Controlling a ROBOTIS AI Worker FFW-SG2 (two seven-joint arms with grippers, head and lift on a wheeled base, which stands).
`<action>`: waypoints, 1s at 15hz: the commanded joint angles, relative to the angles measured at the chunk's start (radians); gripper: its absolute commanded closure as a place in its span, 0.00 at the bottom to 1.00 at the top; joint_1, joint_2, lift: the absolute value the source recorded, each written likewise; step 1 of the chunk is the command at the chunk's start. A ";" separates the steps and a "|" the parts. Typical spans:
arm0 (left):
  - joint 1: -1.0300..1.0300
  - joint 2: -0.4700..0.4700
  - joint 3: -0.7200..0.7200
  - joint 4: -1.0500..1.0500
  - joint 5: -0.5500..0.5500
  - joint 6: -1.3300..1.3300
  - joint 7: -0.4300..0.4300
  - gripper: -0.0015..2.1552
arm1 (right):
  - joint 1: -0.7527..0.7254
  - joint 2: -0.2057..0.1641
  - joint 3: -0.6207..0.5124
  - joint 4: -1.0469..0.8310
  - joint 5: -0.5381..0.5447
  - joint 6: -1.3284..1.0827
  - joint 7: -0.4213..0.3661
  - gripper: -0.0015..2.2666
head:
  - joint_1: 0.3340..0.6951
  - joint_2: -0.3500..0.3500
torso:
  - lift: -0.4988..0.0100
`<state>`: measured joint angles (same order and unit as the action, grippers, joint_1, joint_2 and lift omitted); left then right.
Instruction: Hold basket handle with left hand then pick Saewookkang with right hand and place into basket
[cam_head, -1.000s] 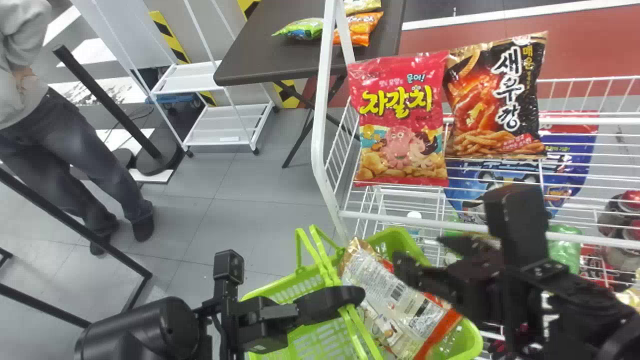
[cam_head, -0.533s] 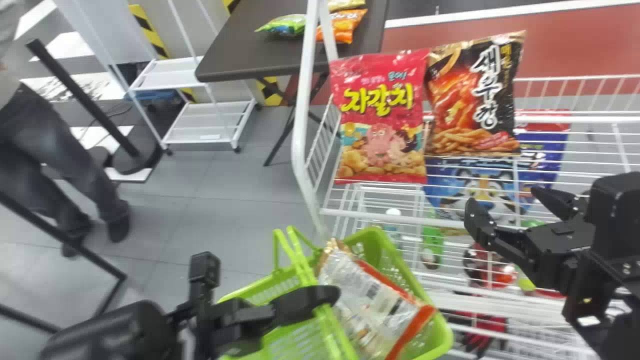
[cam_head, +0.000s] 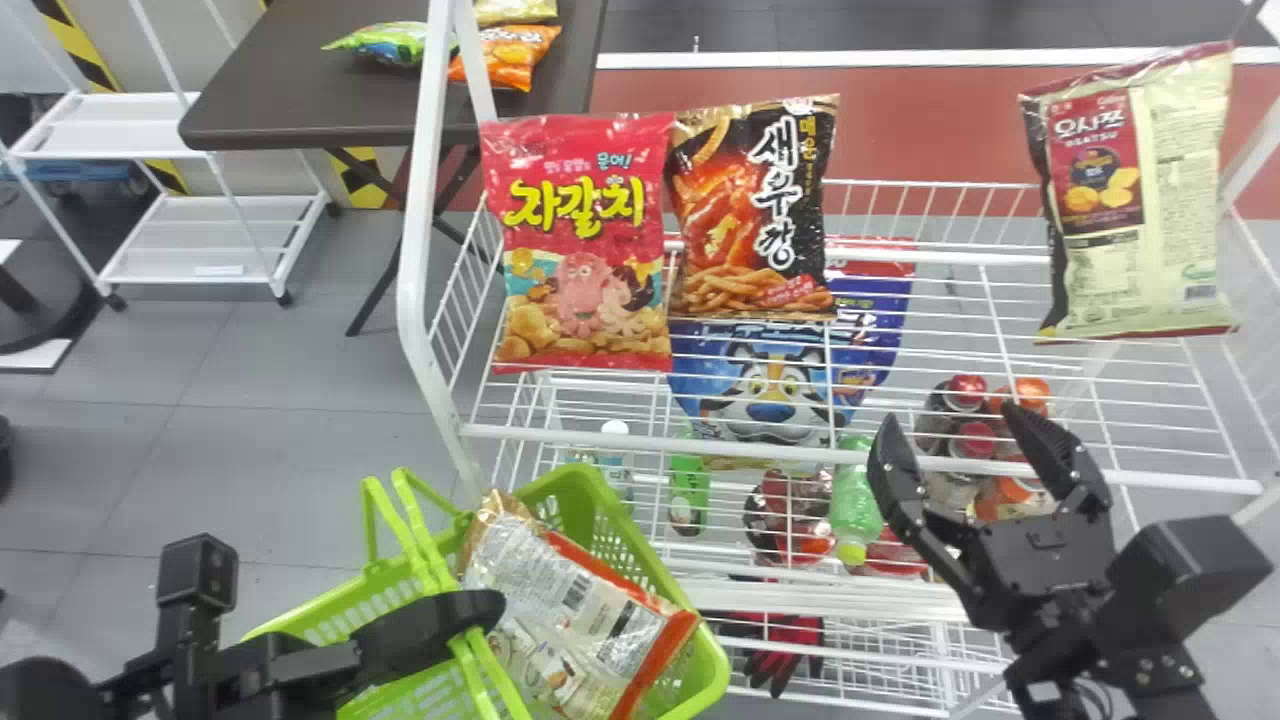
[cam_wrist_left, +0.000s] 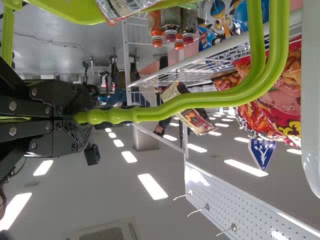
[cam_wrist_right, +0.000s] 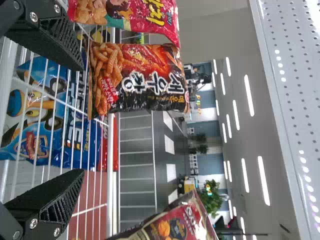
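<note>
A white wire rack stands right. Near left, a lime-green plastic basket has its handle pinched by the black left gripper. The black right gripper, near right, is spread. Far side, on the rack: the black-and-red foil Saewookkang bag.

The basket is smooth plastic with a soft sheen. Saewookkang and the pink bag have glossy, crinkled wrapping. The wire rack looks like smooth, coated metal; the tabletop is matt.
</note>
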<state>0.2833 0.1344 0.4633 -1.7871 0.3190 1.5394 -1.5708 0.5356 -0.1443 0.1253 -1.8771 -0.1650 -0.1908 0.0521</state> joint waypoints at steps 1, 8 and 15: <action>0.008 -0.004 0.000 -0.005 0.000 0.032 -0.010 1.00 | 0.017 0.000 -0.003 0.004 -0.002 -0.034 0.002 0.03 | 1.00 0.56 | 0.94; 0.022 -0.009 0.000 -0.020 0.002 0.032 -0.010 1.00 | 0.035 0.002 -0.007 -0.007 -0.002 -0.043 0.002 0.04 | 1.00 0.54 | 0.94; 0.025 -0.012 0.000 -0.025 0.003 0.032 -0.010 1.00 | 0.043 0.005 -0.007 -0.011 -0.007 -0.065 0.002 0.04 | 1.00 0.54 | 0.94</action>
<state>0.3082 0.1236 0.4632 -1.8117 0.3216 1.5394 -1.5708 0.5782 -0.1409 0.1182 -1.8877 -0.1703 -0.2518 0.0530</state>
